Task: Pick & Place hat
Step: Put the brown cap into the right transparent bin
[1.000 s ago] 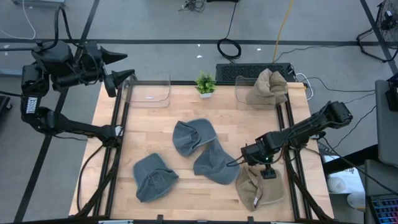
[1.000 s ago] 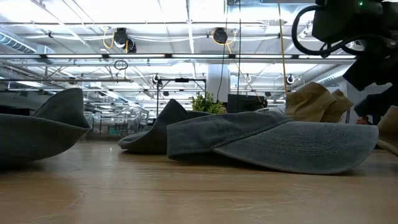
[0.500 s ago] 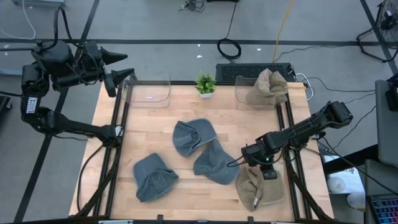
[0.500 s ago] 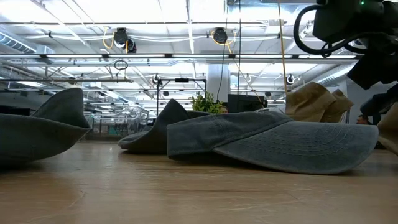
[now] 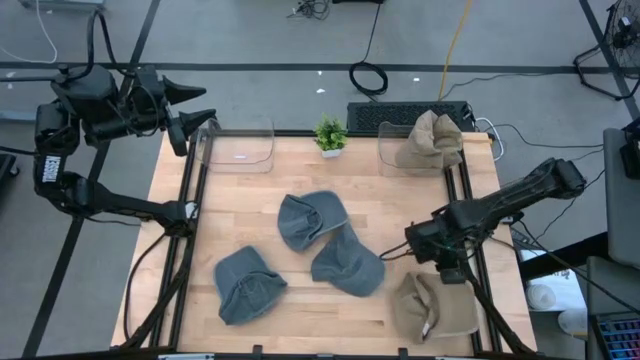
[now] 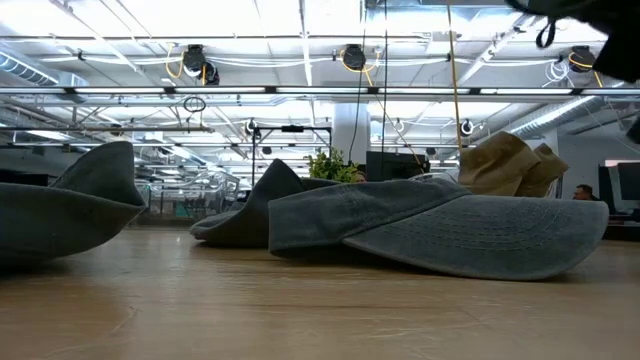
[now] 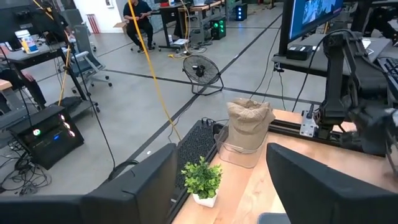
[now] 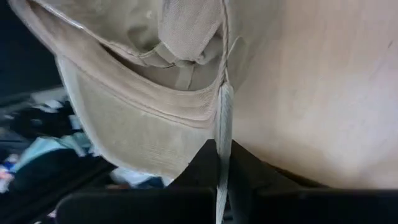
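the right gripper (image 5: 442, 268) hangs over the near right part of the table (image 5: 250, 190), its fingers pinched together on the edge of the tan hat (image 5: 432, 309), which trails from them toward the near edge; the right wrist view shows the brim (image 8: 222, 130) caught between the fingers. since half a second ago, gripper and tan hat have shifted right and nearer, away from the closest of three grey hats (image 5: 347, 263). the left gripper (image 5: 195, 108) waits beyond the far left corner, fingers apart.
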